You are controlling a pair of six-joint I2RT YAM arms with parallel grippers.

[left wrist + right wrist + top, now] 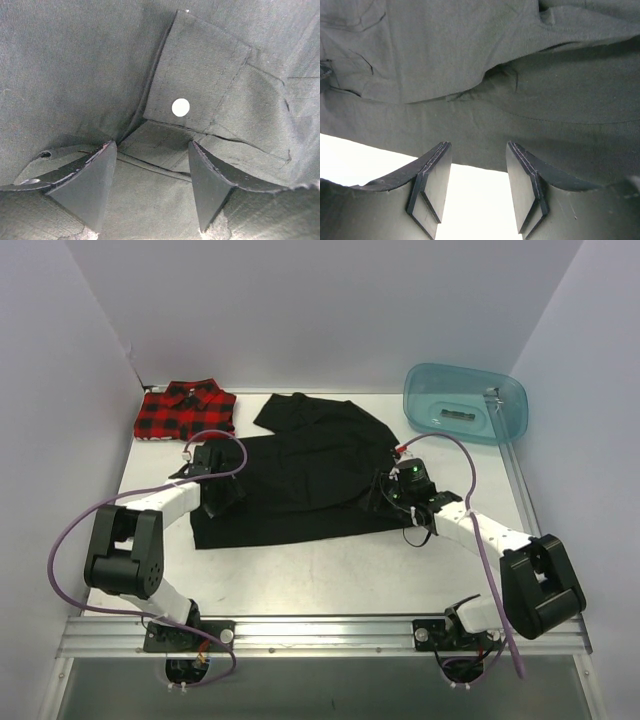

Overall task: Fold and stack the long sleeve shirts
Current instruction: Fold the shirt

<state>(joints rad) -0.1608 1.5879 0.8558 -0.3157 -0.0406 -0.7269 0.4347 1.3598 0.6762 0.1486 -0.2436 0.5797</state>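
The black shirt [300,475] lay spread across the tabletop [330,570], the plaid shirt [186,412] folded at its far left corner, while the left gripper [152,150] and right gripper [477,147] stood with jaws apart over the black cloth.

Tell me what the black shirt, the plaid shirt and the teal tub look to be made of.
Black shirt: matte woven cloth, probably cotton; the left wrist view shows fine weave lines and stitched seams. Its white button: smooth, likely plastic. Plaid shirt: soft-looking cloth, perhaps flannel; too small to confirm. Teal tub: glossy translucent plastic with see-through walls.
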